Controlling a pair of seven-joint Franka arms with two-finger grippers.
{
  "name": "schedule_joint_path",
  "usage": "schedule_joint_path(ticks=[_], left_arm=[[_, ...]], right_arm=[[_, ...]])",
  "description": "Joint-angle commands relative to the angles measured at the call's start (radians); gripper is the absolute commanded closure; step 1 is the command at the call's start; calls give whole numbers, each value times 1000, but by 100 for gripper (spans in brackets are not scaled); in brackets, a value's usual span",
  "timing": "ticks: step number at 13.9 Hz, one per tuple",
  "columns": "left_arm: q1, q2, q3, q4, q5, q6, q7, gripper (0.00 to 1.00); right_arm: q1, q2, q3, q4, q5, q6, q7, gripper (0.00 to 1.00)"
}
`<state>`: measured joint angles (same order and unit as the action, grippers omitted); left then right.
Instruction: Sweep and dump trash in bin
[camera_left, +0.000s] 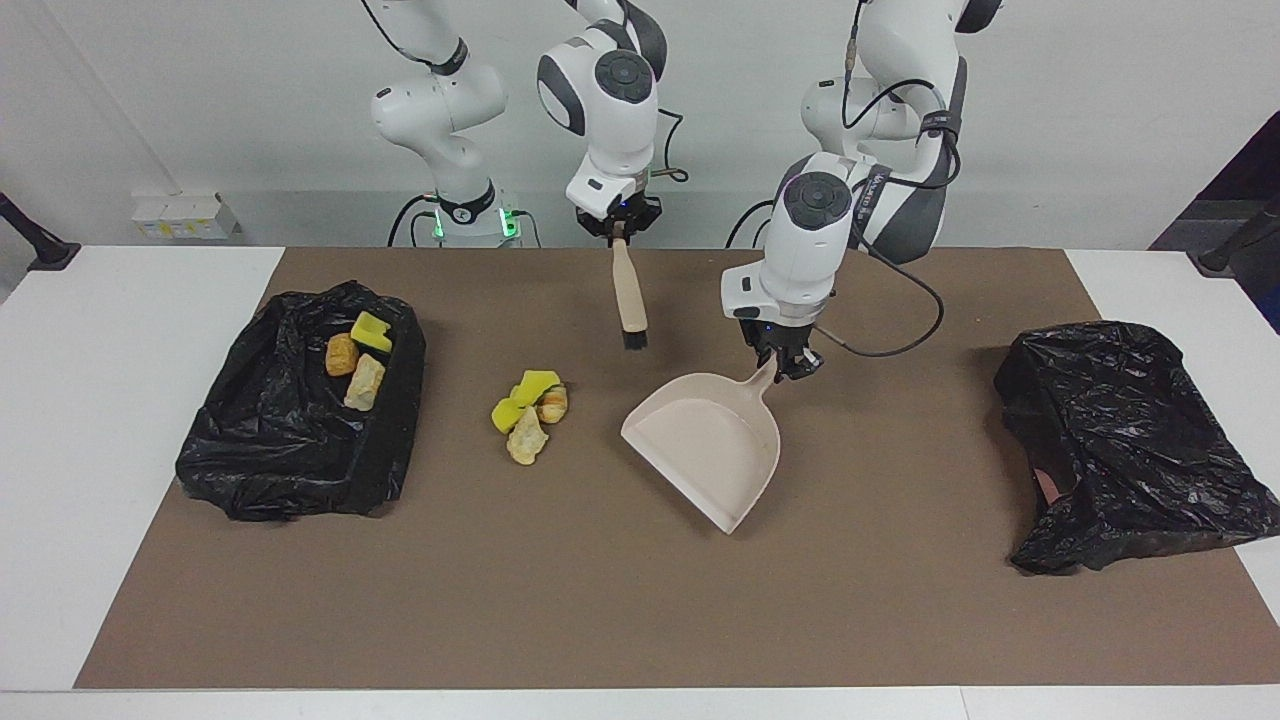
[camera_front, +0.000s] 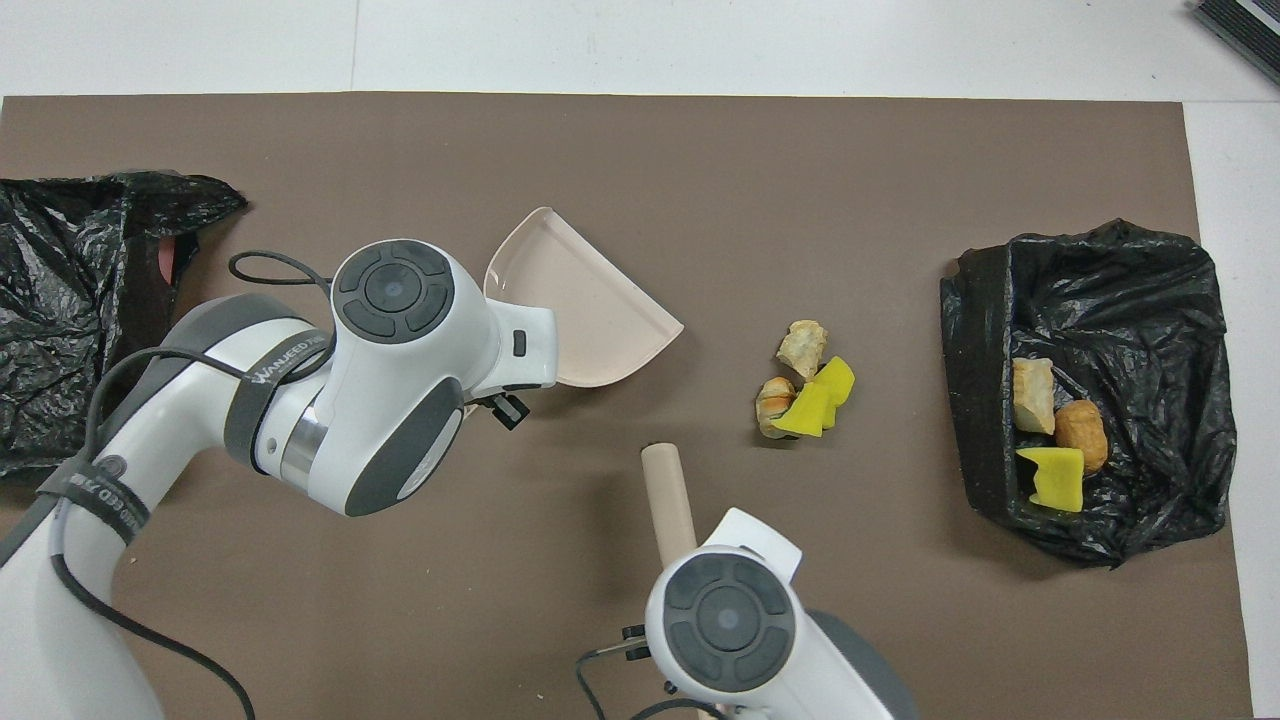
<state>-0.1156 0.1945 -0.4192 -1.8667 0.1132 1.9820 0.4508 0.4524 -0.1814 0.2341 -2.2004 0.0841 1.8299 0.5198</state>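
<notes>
The left gripper (camera_left: 787, 367) is reaching down over the middle of the worktop (camera_left: 130, 450), its fingers clamping the handle of the beige dustpan (camera_left: 712, 440). The pan is hanging turned just above the brown mat (camera_left: 620, 610), its open mouth angling toward the loose trash (camera_left: 530, 410). That little heap of yellow sponge chunks and pastry pieces is lying on the mat between the dustpan and the black bin bag (camera_left: 290, 420) at the right arm's end, where three more pieces (camera_left: 357, 358) are already resting. The right gripper (camera_left: 620, 228) is hanging from a bent wrist, fingers closed on the handle of the hand brush (camera_left: 629, 296), which is pointing bristles-down above the mat. Another black bag (camera_left: 1125, 440) is slumping at the left arm's end.
</notes>
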Motion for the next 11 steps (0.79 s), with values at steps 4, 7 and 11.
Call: schedule_joint_path(ticks=[4,7,11], left_arm=[[-27,-17,-7,-60,26,23,296,100],[-61,-15,-10,-86,39,58,290,100],[-78,-21,-44,-114,75,93,246,100]], right_arm=[[-249,65,11,19,-292,-23,-221,100],[-345,153,11,70,-404,-6,-331,100],[-380,246,13,94,-489,54,-351,100]])
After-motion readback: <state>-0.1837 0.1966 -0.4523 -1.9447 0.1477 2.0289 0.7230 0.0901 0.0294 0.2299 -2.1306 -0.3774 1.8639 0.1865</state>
